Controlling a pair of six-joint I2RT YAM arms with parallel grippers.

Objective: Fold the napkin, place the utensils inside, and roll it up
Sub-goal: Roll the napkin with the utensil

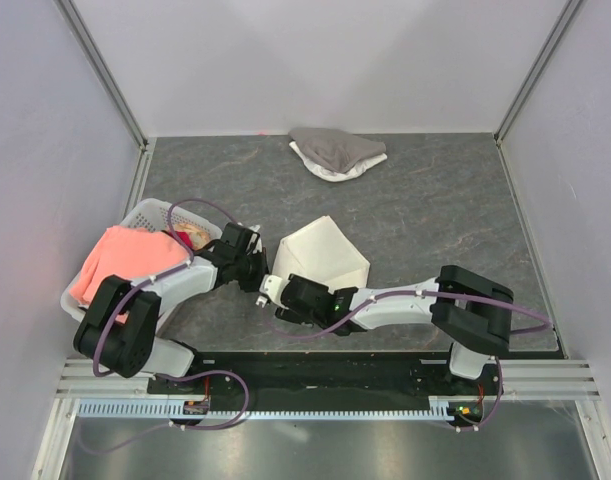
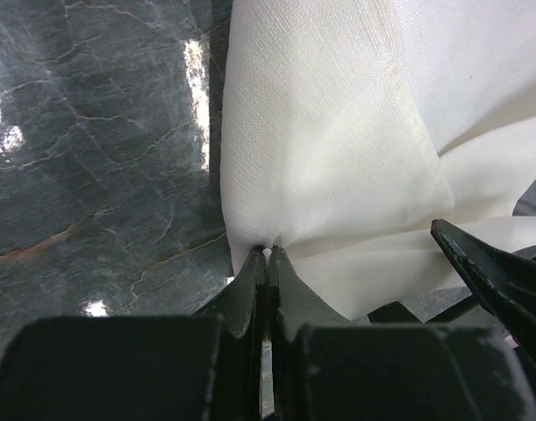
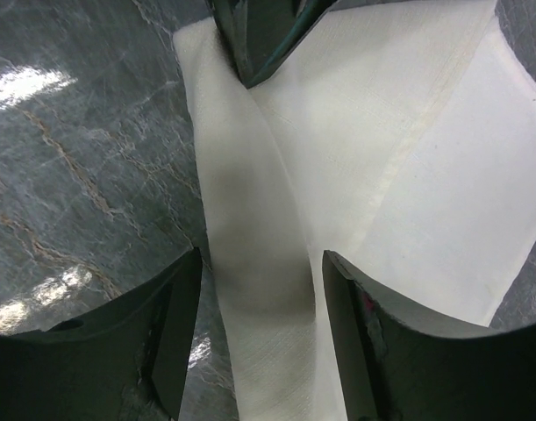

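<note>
Since the left gripper [image 2: 266, 261] is clamping only the very corner of the napkin [image 1: 320, 255], which is lying part-folded on the table [image 1: 435, 200] just ahead of both arms, any tug is risking a slip. The right gripper [image 3: 260, 263] is straddling the fold, jaws wide apart, and I'm guessing it's risking dragging it crooked.

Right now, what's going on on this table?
Both arms are on the cream napkin, on the near half of the table. The left gripper is shut, pinching a gathered bit of its edge. The right gripper is open, its fingers either side of a strip of the cloth. No utensils are in view.
</note>
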